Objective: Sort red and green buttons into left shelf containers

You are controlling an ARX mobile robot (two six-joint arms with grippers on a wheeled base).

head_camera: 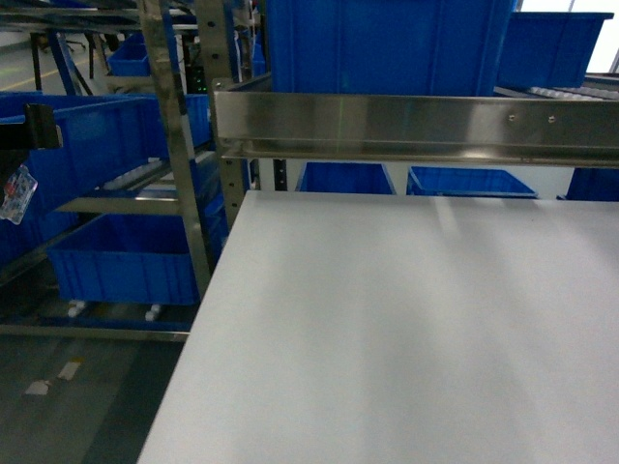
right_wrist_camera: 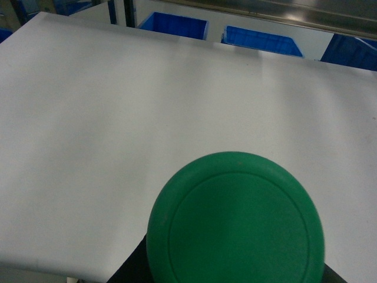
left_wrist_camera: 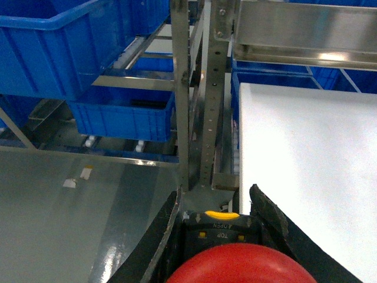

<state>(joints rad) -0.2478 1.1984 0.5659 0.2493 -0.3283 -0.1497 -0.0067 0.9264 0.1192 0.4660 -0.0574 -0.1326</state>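
Note:
In the left wrist view my left gripper (left_wrist_camera: 215,190) is shut on the red button (left_wrist_camera: 235,265), whose red cap and black body with a yellow tab sit between the dark fingers (left_wrist_camera: 165,230). It hangs over the table's left edge, short of the shelf. The left shelf containers are deep blue bins, an upper one (left_wrist_camera: 59,47) and a lower one (left_wrist_camera: 123,115), also seen in the head view (head_camera: 97,145). In the right wrist view the green button (right_wrist_camera: 235,218) fills the lower frame above the white table (right_wrist_camera: 118,118). My right gripper (right_wrist_camera: 232,276) holds it, mostly hidden behind the cap. Neither gripper shows in the head view.
A steel shelf post (left_wrist_camera: 203,100) stands between the left gripper and the bins. A steel rail (head_camera: 416,126) crosses above the table's far edge, with more blue bins (head_camera: 343,179) behind. Grey floor (left_wrist_camera: 70,212) lies left of the white table (head_camera: 387,329).

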